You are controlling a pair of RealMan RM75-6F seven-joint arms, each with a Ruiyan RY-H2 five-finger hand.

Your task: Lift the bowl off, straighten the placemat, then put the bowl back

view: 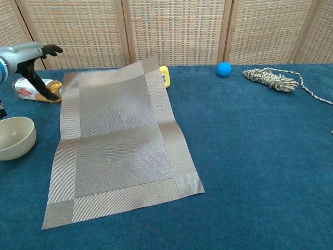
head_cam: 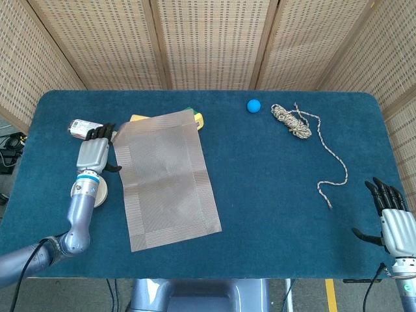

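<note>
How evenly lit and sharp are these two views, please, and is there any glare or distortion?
Head view: soft, even light, faint shadows, sharp throughout; the table edges bow slightly. Chest view: the placemat shows a pale sheen where it bends; the left hand at the frame edge looks slightly soft.
</note>
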